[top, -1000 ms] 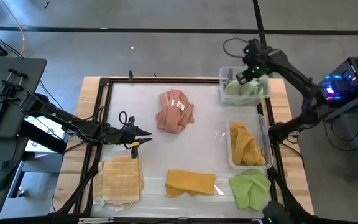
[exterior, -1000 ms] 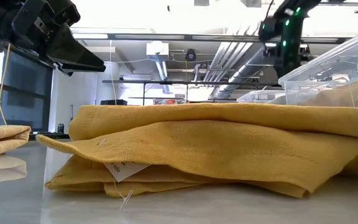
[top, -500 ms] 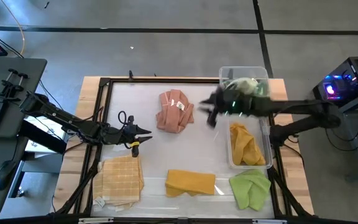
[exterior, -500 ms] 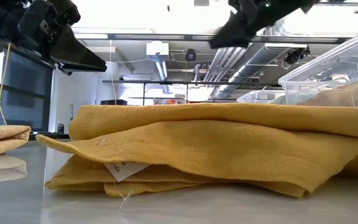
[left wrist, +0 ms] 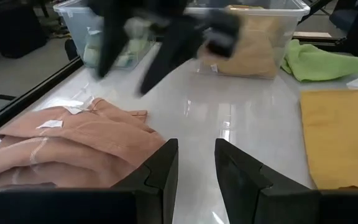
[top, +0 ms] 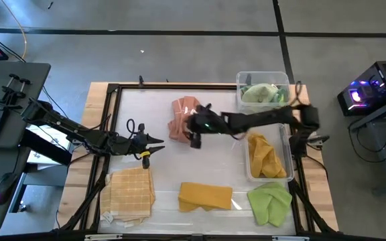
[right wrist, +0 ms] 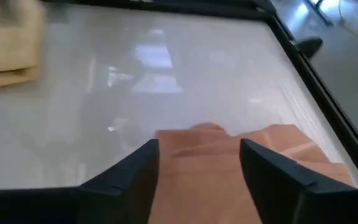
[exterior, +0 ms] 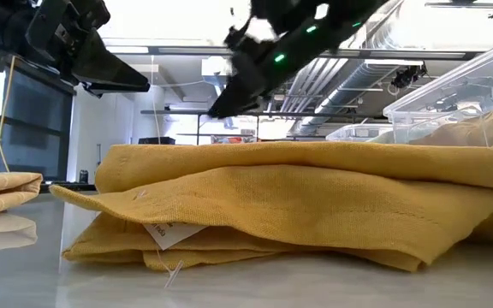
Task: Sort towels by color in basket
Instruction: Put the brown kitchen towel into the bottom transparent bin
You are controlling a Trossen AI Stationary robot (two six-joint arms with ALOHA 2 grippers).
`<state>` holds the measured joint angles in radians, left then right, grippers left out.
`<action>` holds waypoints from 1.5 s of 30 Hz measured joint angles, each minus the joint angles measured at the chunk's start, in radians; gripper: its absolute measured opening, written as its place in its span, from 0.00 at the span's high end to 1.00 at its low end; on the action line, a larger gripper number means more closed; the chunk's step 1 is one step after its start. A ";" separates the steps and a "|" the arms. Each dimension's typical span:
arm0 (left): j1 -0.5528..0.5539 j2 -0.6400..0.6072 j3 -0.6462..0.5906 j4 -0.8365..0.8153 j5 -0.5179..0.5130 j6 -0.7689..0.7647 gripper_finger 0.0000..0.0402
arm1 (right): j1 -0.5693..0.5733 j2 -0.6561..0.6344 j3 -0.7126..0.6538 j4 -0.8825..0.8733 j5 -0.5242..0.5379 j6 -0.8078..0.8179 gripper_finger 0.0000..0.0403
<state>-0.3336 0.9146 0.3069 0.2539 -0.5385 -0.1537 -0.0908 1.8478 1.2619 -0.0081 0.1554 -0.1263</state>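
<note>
I'm lining up the right gripper (top: 194, 128), fingers spread and empty, over the salmon towel (top: 183, 115) near the desk's far edge. Next I'm needing to descend and pinch it. The left gripper (top: 154, 146) is waiting mid-desk, slightly parted.

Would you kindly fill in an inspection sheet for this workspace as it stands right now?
Surface: glossy white table, black frame.
Job's things: salmon towel, mustard towel, checked towel, lime towel loose; pale green towel in far bin; mustard cloth in near bin.
Clutter: nothing seen.
Grippers: right gripper open over salmon towel; left gripper empty, slightly parted, beside it.
Cables: on left arm.
Surroundings: keyboard desk, grey floor.
</note>
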 joint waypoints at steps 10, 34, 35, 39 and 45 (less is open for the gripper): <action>0.000 0.000 0.000 -0.005 0.066 0.016 0.76 | -0.122 0.303 0.292 -0.284 0.020 0.218 0.36; -0.002 0.000 0.000 -0.107 0.022 -0.073 0.76 | 0.296 -0.017 0.306 -0.913 0.464 0.304 0.96; -0.002 0.000 0.000 -0.107 0.014 -0.071 0.76 | 0.336 -0.058 0.306 -0.944 0.542 0.331 0.97; -0.002 0.000 0.000 -0.104 -0.011 -0.061 0.76 | 0.498 -0.237 0.305 -1.017 0.801 0.464 0.96; -0.002 0.000 0.000 -0.100 -0.011 -0.061 0.76 | 0.684 -0.467 0.307 -1.203 0.902 0.730 0.97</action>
<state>-0.3355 0.9146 0.3065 0.1543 -0.5495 -0.2146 0.5935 1.3809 1.5688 -1.2112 1.0577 0.6035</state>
